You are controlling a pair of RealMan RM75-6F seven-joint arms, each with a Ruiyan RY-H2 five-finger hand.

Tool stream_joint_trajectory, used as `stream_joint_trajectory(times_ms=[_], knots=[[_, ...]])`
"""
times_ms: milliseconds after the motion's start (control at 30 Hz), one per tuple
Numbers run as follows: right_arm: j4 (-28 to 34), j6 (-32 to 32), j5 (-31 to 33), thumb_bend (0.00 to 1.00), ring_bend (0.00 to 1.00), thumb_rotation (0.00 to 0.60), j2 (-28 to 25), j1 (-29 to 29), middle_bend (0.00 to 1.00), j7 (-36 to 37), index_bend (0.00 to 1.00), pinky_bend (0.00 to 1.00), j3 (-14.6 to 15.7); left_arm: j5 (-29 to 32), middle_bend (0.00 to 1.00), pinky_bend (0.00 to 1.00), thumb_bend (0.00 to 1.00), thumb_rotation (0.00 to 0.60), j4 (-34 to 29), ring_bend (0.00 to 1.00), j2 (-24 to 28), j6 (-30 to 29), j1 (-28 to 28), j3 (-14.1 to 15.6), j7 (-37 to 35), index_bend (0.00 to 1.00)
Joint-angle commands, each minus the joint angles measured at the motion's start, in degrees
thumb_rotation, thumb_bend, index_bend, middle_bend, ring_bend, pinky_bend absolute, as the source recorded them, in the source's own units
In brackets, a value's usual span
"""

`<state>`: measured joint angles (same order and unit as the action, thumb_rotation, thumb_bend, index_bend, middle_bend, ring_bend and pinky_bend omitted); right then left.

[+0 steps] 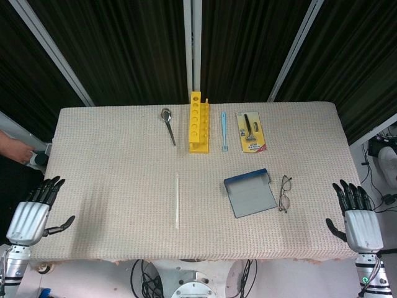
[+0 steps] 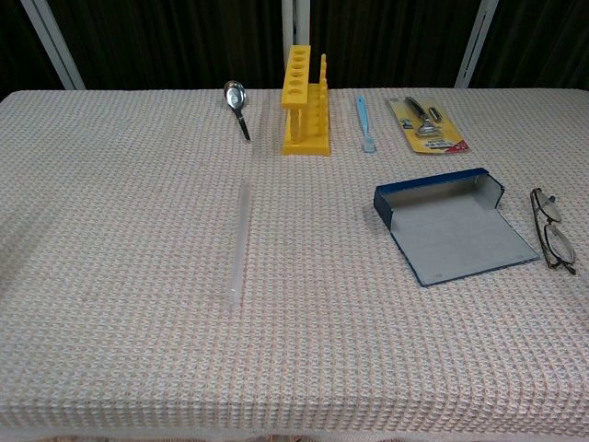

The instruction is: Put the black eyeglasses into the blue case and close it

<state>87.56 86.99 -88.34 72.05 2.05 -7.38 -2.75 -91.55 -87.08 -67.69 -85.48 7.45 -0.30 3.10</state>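
Eyeglasses (image 1: pixel 285 193), black frame, folded, flat on woven tablecloth (image 1: pixel 111 155), front-right part of table. Lie just beside right edge of blue case (image 1: pixel 250 194), narrow strip of cloth between, not touching. Case open, flat, grey lining up, raised blue wall along far edge. Chest view same: glasses (image 2: pixel 550 230) right of case (image 2: pixel 453 224), close to picture's right border.

Right hand (image 1: pixel 356 218) off table's front-right corner, palm side down, fingers apart and straight, pointing toward table's far side, holding nothing. Glasses well apart from it, fwd and to its left; cloth between. Left hand (image 1: pixel 34 211) off front-left corner, fingers spread, thumb out to side, holding nothing; far from case and glasses, most of table width between. Neither hand in chest view.

Writing: only candidate is yellow blister card (image 1: pixel 250 131) w/ black-handled tool at far right of back row; print on card too small to read in either view. No brand legible on case or glasses.

Rest of back row, right to left: light blue slim tool (image 1: pixel 224 131), yellow rack (image 1: pixel 198 122) w/ row of round holes, metal spoon (image 1: pixel 167 124), bowl toward far edge. Clear slim tube (image 1: pixel 177 200) lying lengthwise near table centre, left of case, apart from it.
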Motion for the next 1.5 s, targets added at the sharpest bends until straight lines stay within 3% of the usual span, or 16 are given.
stream_joint_trajectory(times_ms=[33, 100, 167, 300, 467, 667, 1500], knots=[[-0.51, -4.16, -2.16, 0.4, 0.0, 0.6, -1.09, 2.79, 0.0, -2.13, 0.0, 0.0, 1.03, 0.15, 0.05, 0.2, 0.21, 0.373, 0.16, 0.08, -0.08, 0.11, 0.01, -0.01, -0.21, 0.04], [-0.65, -8.07, -2.79, 0.64, 0.0, 0.6, -1.67, 5.19, 0.0, -3.0, 0.0, 0.0, 1.34, 0.28, 0.05, 0.21, 0.21, 0.374, 0.32, 0.08, -0.16, 0.3, 0.07, 0.01, -0.43, 0.04], [-0.96, -11.36, -3.06, 0.81, 0.0, 0.6, -1.77, 7.42, 0.0, -2.63, 0.0, 0.0, 1.25, 0.43, 0.05, 0.21, 0.21, 0.373, 0.5, 0.08, -0.17, 0.45, 0.13, -0.05, -0.56, 0.04], [-2.45, -18.61, -1.34, 1.0, 0.0, 0.6, -0.67, 12.33, 0.04, -1.16, 0.0, 0.0, -0.08, 0.88, 0.05, 0.21, 0.21, 0.373, 1.24, 0.08, -0.48, 0.35, 0.05, -0.24, -0.99, 0.04], [-4.47, -24.53, 1.81, 1.0, 0.0, 0.6, 1.61, 16.22, 0.1, 0.12, 0.0, 0.0, -1.48, 1.2, 0.05, 0.2, 0.21, 0.371, 1.72, 0.08, -0.65, 0.49, -0.24, 0.05, -0.96, 0.04], [-7.65, -26.56, 4.39, 1.0, 0.0, 0.6, 4.94, 18.37, 0.16, 2.13, 0.0, 0.0, -2.65, 1.34, 0.05, 0.2, 0.21, 0.371, 1.82, 0.08, -0.53, 0.53, -0.33, 0.11, -0.81, 0.04], [-13.2, -32.4, 11.06, 1.0, 0.0, 0.6, 8.96, 21.71, 0.19, -0.74, 0.0, 0.0, -1.07, 1.71, 0.05, 0.2, 0.21, 0.37, 2.44, 0.08, -1.07, 1.52, 0.2, 0.05, -1.06, 0.04]])
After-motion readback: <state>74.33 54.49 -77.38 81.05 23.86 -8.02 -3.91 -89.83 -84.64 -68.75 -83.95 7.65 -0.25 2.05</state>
